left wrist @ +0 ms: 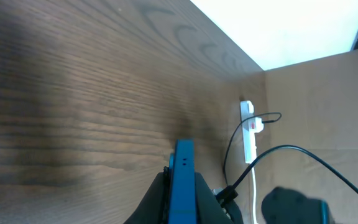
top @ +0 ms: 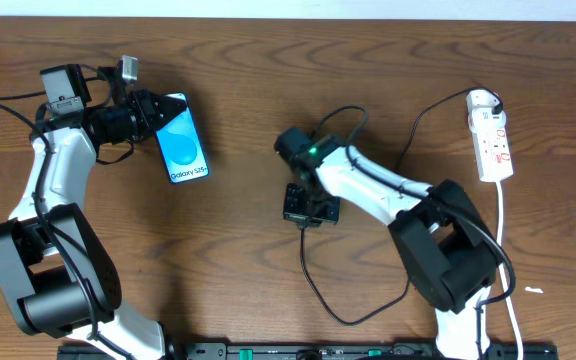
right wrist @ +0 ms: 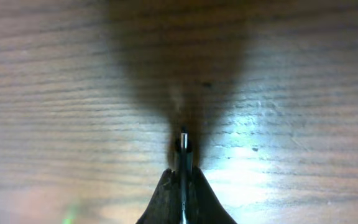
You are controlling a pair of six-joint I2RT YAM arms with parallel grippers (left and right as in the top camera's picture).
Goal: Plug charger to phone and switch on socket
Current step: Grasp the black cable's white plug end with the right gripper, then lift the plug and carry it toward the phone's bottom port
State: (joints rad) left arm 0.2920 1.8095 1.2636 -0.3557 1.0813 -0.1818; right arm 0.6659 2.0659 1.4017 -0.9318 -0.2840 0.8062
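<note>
Looking down from overhead, you see your left gripper (top: 160,113) closed on the far end of the phone (top: 183,142). The phone's blue-and-white screen faces the camera, with its lettering at the near end. In the left wrist view the phone appears edge-on as a thin blue bar pinched between the two fingers (left wrist: 160,193). It hangs clear of the table.

Your right gripper (top: 310,210) sits at mid-table, well apart from the phone, pointing down. Its wrist view shows the jaws drawn fully together on the plug end of the charger (right wrist: 183,146), with the metal tip jutting just past the fingertips above bare wood. From overhead, the charger's thin black cable trails from that gripper in a loop toward the table's near edge.

The socket (top: 492,140) lies at the far right of the table. Its white cord runs toward the near edge, and a thin black lead reaches its far end.
</note>
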